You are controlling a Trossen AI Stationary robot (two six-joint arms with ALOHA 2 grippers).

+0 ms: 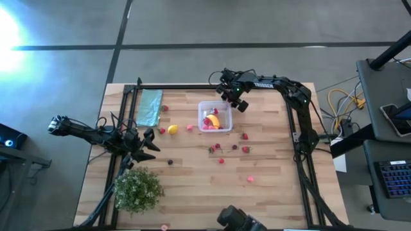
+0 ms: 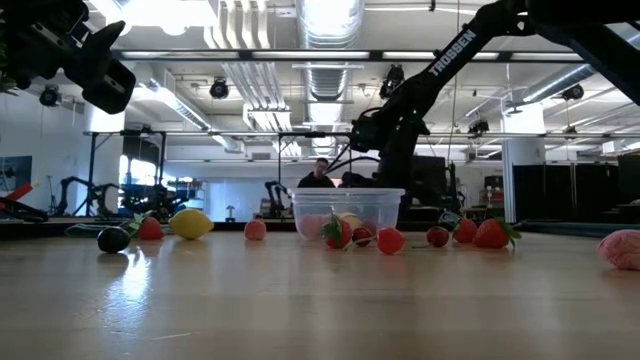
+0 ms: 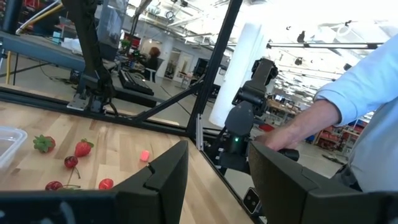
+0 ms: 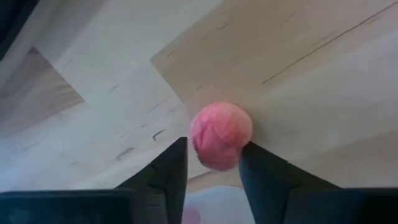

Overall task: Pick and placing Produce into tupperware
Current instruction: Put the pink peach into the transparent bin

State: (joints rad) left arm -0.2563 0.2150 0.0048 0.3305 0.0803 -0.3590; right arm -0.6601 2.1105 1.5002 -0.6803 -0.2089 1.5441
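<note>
The clear tupperware (image 1: 215, 117) stands mid-table and holds a yellow banana (image 1: 214, 120) and red pieces. My right gripper (image 1: 236, 101) hovers just beyond the tupperware's far right corner, closing around a pink berry (image 4: 221, 130). Loose produce lies on the wood: a lemon (image 1: 173, 129), a pink piece (image 1: 190, 128), strawberries (image 1: 244, 136), a dark piece (image 1: 170, 162) and another pink berry (image 1: 250, 179). My left gripper (image 1: 149, 142) waits open near the table's left edge, above the wood, with nothing between its fingers (image 3: 168, 171). My right gripper is closing on the pink berry (image 4: 217, 155) with its two fingers, one on each side of its lower half, and the rounded top sticks out past the fingertips. The fingers point down at the table. The berry still rests on the wood.
A teal cloth (image 1: 149, 107) lies at the far left and a green leafy bush (image 1: 137, 188) at the near left. A black frame (image 1: 192, 86) borders the table. A person's arm in a light blue sleeve (image 3: 348, 106) shows beyond the table's near side.
</note>
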